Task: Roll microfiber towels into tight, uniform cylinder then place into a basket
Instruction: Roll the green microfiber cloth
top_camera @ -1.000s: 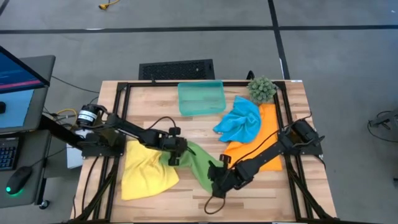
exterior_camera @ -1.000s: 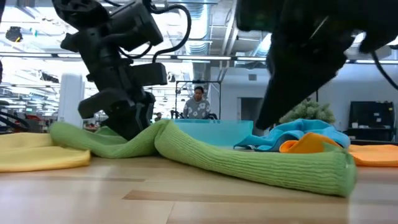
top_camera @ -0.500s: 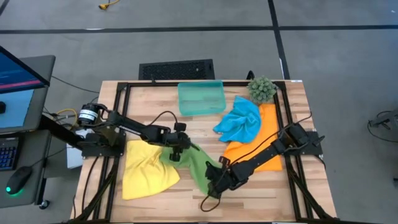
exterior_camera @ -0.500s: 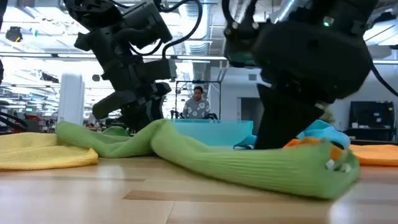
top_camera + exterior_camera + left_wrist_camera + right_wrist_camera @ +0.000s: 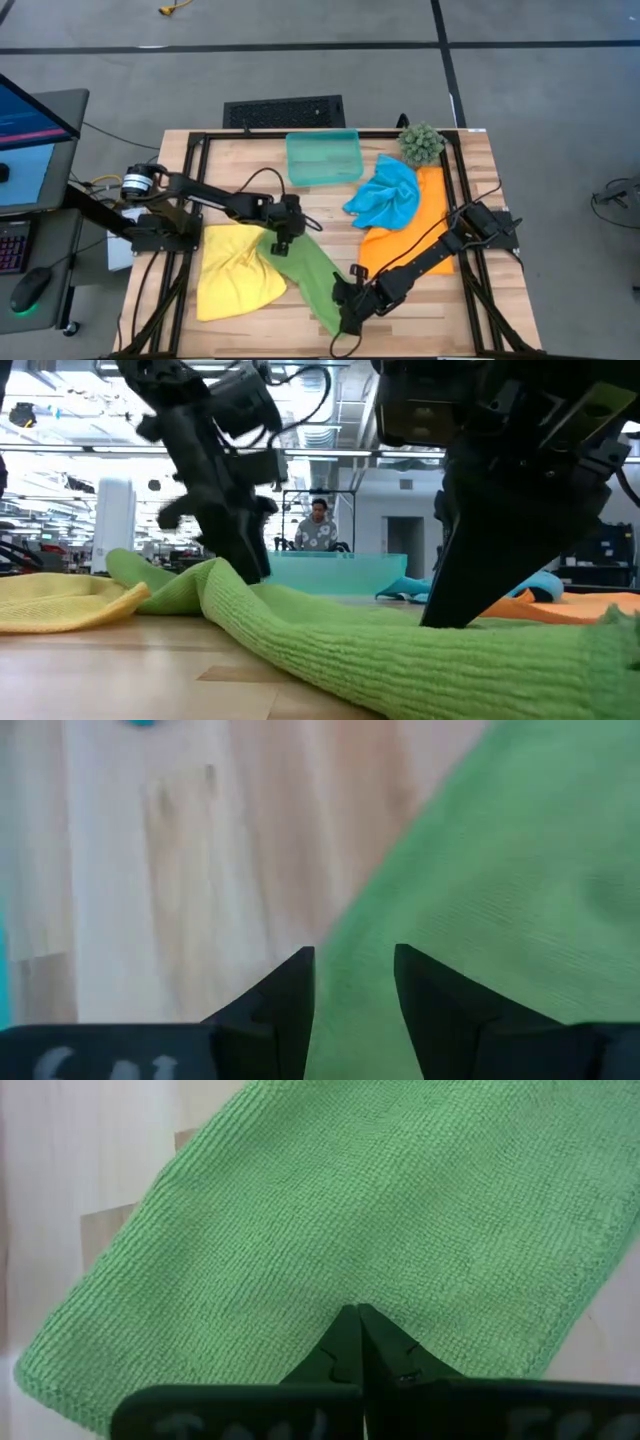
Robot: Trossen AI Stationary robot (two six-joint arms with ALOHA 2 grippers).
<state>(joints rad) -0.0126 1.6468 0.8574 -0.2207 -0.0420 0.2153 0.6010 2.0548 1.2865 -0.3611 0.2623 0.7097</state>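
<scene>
The green towel (image 5: 305,275) lies as a straight slanting band across the table's middle, and its far left end overlaps the yellow towel (image 5: 235,285). My left gripper (image 5: 283,240) is at that far end, its fingers a little apart with green cloth beneath them (image 5: 355,965). My right gripper (image 5: 345,305) is shut, with its tips on the band's near end (image 5: 355,1315). The blue towel (image 5: 385,195) lies bunched on the orange towel (image 5: 410,235) at the right. The teal basket (image 5: 323,157) stands at the far middle. My left gripper is over the towel's far end (image 5: 350,1020), with no cloth gripped between its two fingers, which slant down from the table's left. Next to the fingers the cloth stands up off the table in a hump (image 5: 215,570). One layer or several, I cannot tell. My right gripper sets its shut fingertips down on the flat top of the towel's near end (image 5: 355,1295), about mid-width, slanting down from the right. The cloth lies flat on the table there with no pucker. Whether any cloth is nipped between the tips, I cannot tell.
A spiky green plant ball (image 5: 421,143) sits at the far right corner. Bare wood shows between the basket and the green towel, and along the near edge. A person (image 5: 318,525) stands in the room beyond the table.
My right gripper has sunk and gone toward the near edge, taking the green towel's near end along. The towel has gone from a bent shape to a straight band. My left gripper has risen a little and rolled, staying at the towel's far end.
</scene>
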